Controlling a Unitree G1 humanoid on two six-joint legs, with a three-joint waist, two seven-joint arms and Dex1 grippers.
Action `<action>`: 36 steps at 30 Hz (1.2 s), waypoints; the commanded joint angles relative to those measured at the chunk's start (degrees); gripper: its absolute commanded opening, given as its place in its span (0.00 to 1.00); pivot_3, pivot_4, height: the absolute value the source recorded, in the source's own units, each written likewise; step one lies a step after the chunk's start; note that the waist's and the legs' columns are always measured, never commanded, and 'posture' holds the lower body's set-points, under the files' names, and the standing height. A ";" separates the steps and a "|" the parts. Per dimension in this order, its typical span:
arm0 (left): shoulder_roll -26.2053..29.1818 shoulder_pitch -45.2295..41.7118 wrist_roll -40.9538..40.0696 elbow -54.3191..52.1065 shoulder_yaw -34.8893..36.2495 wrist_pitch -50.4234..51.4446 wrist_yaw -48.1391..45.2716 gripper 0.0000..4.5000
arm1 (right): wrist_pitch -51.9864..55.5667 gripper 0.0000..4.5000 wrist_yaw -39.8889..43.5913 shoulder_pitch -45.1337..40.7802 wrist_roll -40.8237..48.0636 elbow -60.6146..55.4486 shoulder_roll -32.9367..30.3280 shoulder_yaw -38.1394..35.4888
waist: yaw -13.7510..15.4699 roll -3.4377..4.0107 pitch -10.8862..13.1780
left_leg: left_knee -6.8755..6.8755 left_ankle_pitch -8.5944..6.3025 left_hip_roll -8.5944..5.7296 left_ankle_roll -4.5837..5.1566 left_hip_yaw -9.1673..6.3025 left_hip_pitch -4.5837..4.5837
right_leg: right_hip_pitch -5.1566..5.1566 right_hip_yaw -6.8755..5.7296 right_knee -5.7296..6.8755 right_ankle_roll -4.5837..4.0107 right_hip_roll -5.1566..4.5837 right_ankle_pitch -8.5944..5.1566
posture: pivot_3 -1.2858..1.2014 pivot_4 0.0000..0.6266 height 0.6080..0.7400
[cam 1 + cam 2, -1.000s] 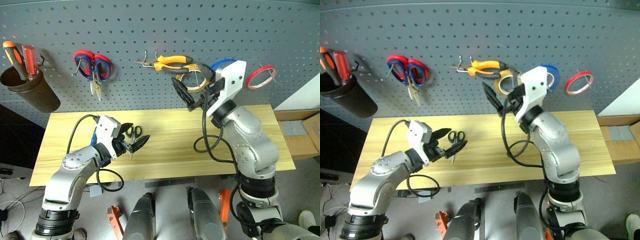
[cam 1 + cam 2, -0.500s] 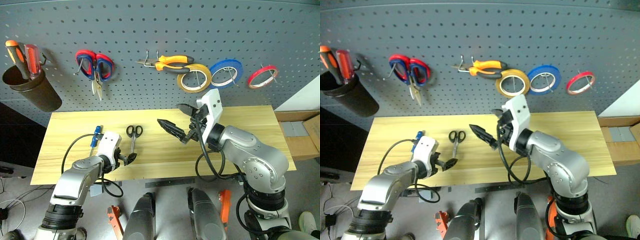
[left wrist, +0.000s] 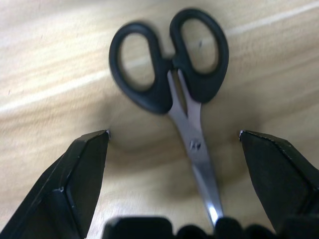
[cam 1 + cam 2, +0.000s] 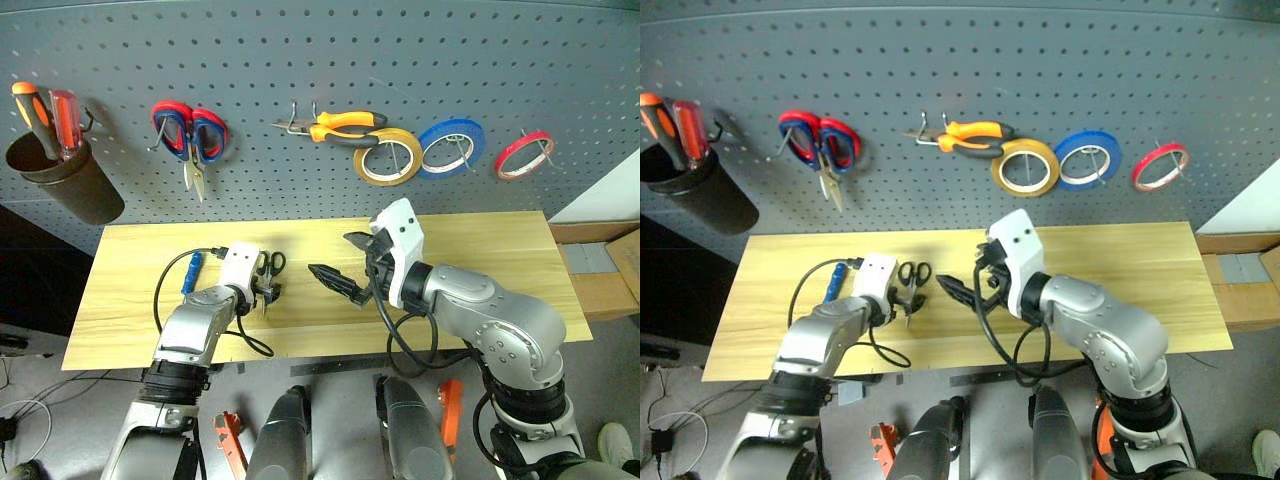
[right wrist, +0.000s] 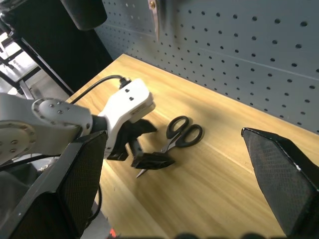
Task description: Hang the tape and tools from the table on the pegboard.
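Note:
Black-handled scissors [image 3: 172,74] lie flat on the table [image 4: 480,240], handles toward the pegboard [image 4: 400,60]. My left gripper [image 3: 173,133] is open, low over the table, with a finger on either side of the blades and neither touching them. It also shows in the head view as the left gripper [image 4: 264,294]. A blue-handled screwdriver [image 4: 190,272] lies just left of that arm. My right gripper [image 4: 330,253] hangs open and empty above the table's middle, pointing left toward the scissors [image 5: 182,133]. The red tape [image 4: 523,154] and the orange-and-black pliers [image 4: 335,127] hang on pegboard hooks.
On the pegboard hang red-and-blue scissors [image 4: 188,135], a yellow roll [image 4: 388,157], a blue roll [image 4: 452,147] and a brown cup [image 4: 62,180] holding orange and red screwdrivers. A cardboard box [image 4: 600,275] sits beyond the table's right end.
My right gripper has come down from the pegboard by the yellow roll to hover over the table's middle. My left gripper has tipped down and sunk over the scissors' blades.

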 commanded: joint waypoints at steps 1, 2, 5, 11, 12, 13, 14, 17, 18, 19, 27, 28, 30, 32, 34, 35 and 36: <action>-1.37 1.07 0.76 2.73 -1.03 0.40 -0.24 1.00 | 0.08 0.99 1.05 0.80 1.24 -2.48 -0.45 0.72 | -0.05 0.01 -0.12 | 0.00 0.00 0.00 0.00 0.00 0.00 | 0.00 0.00 0.00 0.00 0.00 0.00 | 0.48 0.52 1.00; -1.60 1.01 0.90 3.00 -0.89 0.29 -0.20 1.00 | -0.01 0.99 1.08 0.87 1.26 -2.44 -0.62 0.78 | -0.09 0.02 -0.18 | 0.00 0.00 0.00 0.00 -0.01 0.01 | 0.01 0.00 0.00 0.00 0.00 0.00 | 0.48 0.52 1.00; -2.21 0.85 1.37 3.76 -0.31 -0.31 0.12 0.87 | -0.15 1.00 1.24 0.96 1.28 -2.28 -0.86 0.70 | -0.11 0.08 -0.36 | 0.00 0.00 -0.01 0.01 0.00 0.07 | 0.07 0.00 0.00 0.00 0.00 0.00 | 0.48 0.52 1.00; -2.68 0.64 2.02 4.97 0.63 -1.79 0.21 0.41 | 0.07 1.00 1.38 1.13 1.35 -2.20 -1.15 0.48 | -0.14 0.07 -0.40 | -0.03 -0.01 0.01 0.02 -0.02 0.48 | 0.48 -0.01 -0.07 0.01 0.01 -0.01 | 0.48 0.52 1.00; -2.68 0.68 2.02 5.09 0.68 -2.02 0.15 0.35 | 0.20 1.00 1.39 1.18 1.37 -2.20 -1.22 0.45 | -0.15 0.08 -0.41 | -0.03 -0.01 0.01 0.02 -0.02 0.49 | 0.48 -0.02 -0.07 0.01 0.01 -0.01 | 0.48 0.52 1.00; -2.67 0.71 2.02 5.22 0.71 -2.31 0.08 0.28 | 0.28 1.00 1.43 1.23 1.35 -2.17 -1.33 0.46 | -0.16 0.08 -0.42 | -0.03 -0.01 0.00 0.02 -0.02 0.49 | 0.48 -0.02 -0.06 0.01 0.01 -0.01 | 0.48 0.52 1.00; -2.68 0.74 2.02 5.36 0.77 -2.65 0.01 0.20 | 0.34 1.00 1.47 1.27 1.30 -2.11 -1.46 0.49 | -0.17 0.08 -0.45 | -0.03 -0.01 0.01 0.02 -0.02 0.49 | 0.48 -0.02 -0.06 0.01 0.01 -0.01 | 0.48 0.52 1.00; -2.58 1.45 1.44 4.67 1.27 -4.69 -1.13 0.03 | 0.57 1.00 1.55 1.24 1.15 -1.97 -1.88 0.49 | -0.17 0.07 -0.54 | -0.03 -0.01 0.01 0.02 -0.02 0.49 | 0.48 -0.01 -0.07 0.01 0.01 0.00 | 0.48 0.51 1.00; -2.36 2.05 1.37 3.74 1.37 -5.47 -1.52 0.03 | 0.63 1.00 1.57 1.17 1.07 -1.95 -2.05 0.53 | -0.17 0.07 -0.55 | -0.03 -0.01 0.01 0.02 -0.02 0.49 | 0.48 -0.01 -0.08 0.01 0.01 0.00 | 0.48 0.51 1.00; -2.12 2.64 1.44 2.86 1.42 -6.20 -1.77 0.03 | 0.61 1.00 1.65 1.08 0.97 -1.94 -2.27 0.61 | -0.17 0.08 -0.55 | -0.03 -0.01 0.01 0.02 -0.03 0.49 | 0.48 -0.01 -0.08 0.01 0.01 0.00 | 0.48 0.51 1.00; -1.48 10.49 0.41 -8.31 5.11 -11.76 -2.28 0.03 | -2.40 1.00 3.32 0.05 -0.45 -2.22 -4.50 2.04 | -0.36 0.08 -0.55 | -0.10 -0.02 0.05 0.02 -0.04 0.44 | 0.46 -0.01 -0.28 0.01 0.03 0.00 | 0.48 0.50 1.00; -1.56 12.15 0.23 -10.87 5.99 -13.25 -2.16 0.03 | -3.73 1.00 3.88 -0.15 -1.03 -2.26 -5.06 2.50 | -0.33 0.08 -0.55 | -0.11 -0.02 0.04 0.02 -0.04 0.44 | 0.45 -0.02 -0.31 0.01 0.03 0.00 | 0.48 0.50 1.00; -1.96 14.68 -0.11 -14.96 7.58 -16.13 -1.89 0.03 | -6.24 1.00 4.99 -0.42 -2.12 -2.12 -6.07 3.33 | -0.25 0.08 -0.55 | -0.13 -0.02 0.05 0.02 -0.06 0.40 | 0.46 -0.04 -0.42 0.02 0.03 0.00 | 0.48 0.49 1.00; -2.32 17.04 -0.68 -19.17 9.35 -19.08 -1.88 0.03 | -9.04 1.00 6.23 -0.47 -3.47 -2.02 -7.09 4.24 | -0.19 0.07 -0.56 | -0.15 -0.02 0.05 0.02 -0.07 0.38 | 0.46 -0.05 -0.49 0.03 0.02 0.01 | 0.48 0.49 1.00; -2.84 18.93 -1.63 -23.01 11.46 -21.40 -1.63 0.03 | -11.73 1.00 7.46 -0.32 -4.80 -1.96 -8.15 5.13 | -0.15 0.07 -0.56 | -0.19 -0.03 0.05 0.01 -0.06 0.37 | 0.48 -0.05 -0.61 0.06 0.01 0.03 | 0.48 0.48 1.00; -3.06 19.47 -2.09 -24.24 12.24 -22.24 -1.53 0.03 | -12.86 1.00 8.15 -0.24 -5.30 -1.75 -8.59 5.48 | -0.10 0.06 -0.57 | -0.22 -0.03 0.05 0.01 -0.06 0.36 | 0.48 -0.05 -0.66 0.07 0.01 0.04 | 0.48 0.48 1.00; -2.98 20.20 -2.28 -25.94 13.12 -23.56 -1.37 0.03 | -14.07 1.00 9.10 -0.13 -5.78 -1.61 -9.21 5.90 | -0.10 0.07 -0.60 | -0.26 -0.02 0.06 0.01 -0.06 0.34 | 0.49 -0.07 -0.75 0.09 0.01 0.07 | 0.48 0.47 1.00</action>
